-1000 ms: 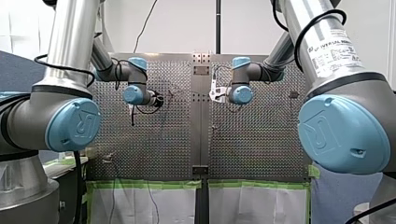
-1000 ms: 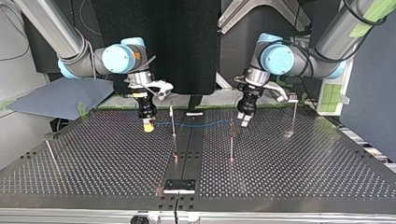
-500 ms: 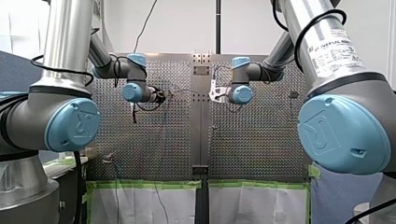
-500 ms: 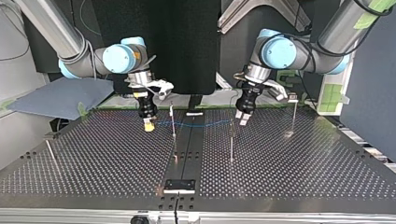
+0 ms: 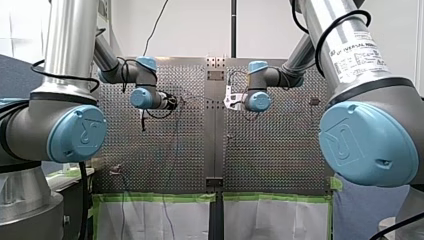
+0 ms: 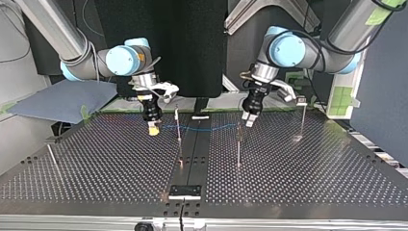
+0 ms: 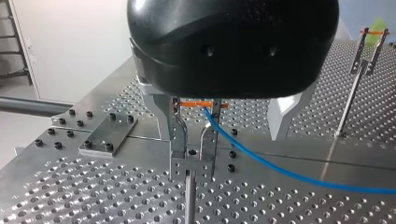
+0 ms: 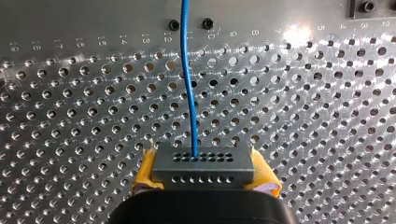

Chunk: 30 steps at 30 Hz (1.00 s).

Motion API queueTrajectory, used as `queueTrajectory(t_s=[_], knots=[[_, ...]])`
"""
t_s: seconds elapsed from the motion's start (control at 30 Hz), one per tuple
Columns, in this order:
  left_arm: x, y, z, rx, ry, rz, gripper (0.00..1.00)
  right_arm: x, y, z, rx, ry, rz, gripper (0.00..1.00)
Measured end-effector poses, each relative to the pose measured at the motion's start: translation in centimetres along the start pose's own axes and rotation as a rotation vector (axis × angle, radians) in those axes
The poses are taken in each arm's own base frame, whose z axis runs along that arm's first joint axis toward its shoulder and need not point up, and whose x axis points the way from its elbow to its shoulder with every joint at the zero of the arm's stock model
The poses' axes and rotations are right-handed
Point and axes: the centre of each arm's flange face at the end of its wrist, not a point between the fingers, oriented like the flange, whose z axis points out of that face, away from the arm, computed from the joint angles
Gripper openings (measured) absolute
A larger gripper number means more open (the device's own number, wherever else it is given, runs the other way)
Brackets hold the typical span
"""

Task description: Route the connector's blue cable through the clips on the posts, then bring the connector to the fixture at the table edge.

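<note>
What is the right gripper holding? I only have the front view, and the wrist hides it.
Observer: The right wrist view shows the right gripper shut on the connector, with yellow pads at both its ends.
Operator: Where does the cable go from there?
Observer: The blue cable leaves the connector's face and runs straight ahead of the gripper.
Operator: Is it in a clip yet?
Observer: Yes. In the left wrist view it passes between the prongs of a clip, just under an orange band. The left gripper is open, and the clip shows between its fingers.
</note>
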Motion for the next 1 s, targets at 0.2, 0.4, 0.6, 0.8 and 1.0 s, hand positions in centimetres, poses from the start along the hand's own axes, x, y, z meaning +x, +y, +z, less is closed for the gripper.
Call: queueTrajectory(t_s=[0.2,0.4,0.6,0.8,1.0], knots=[[-0.27,-0.16,-0.11,0.004,-0.007,0.007,0.99,-0.01,0.02,0.00,0.000,0.000,0.000,0.00],[-0.36,-0.36,-0.14,0.010,-0.011,0.024,0.99,0.00,0.01,0.00,0.000,0.000,0.000,0.00],[-0.40,-0.51,-0.16,0.012,-0.014,0.029,0.99,0.00,0.00,0.00,0.000,0.000,0.000,0.00],[-0.40,-0.65,-0.19,0.014,-0.014,0.033,0.99,0.02,0.17,0.04,-0.003,0.000,0.000,0.00],[-0.50,-0.91,-0.26,0.020,-0.016,0.037,0.99,0.01,0.22,0.04,-0.004,-0.001,0.000,0.00]])
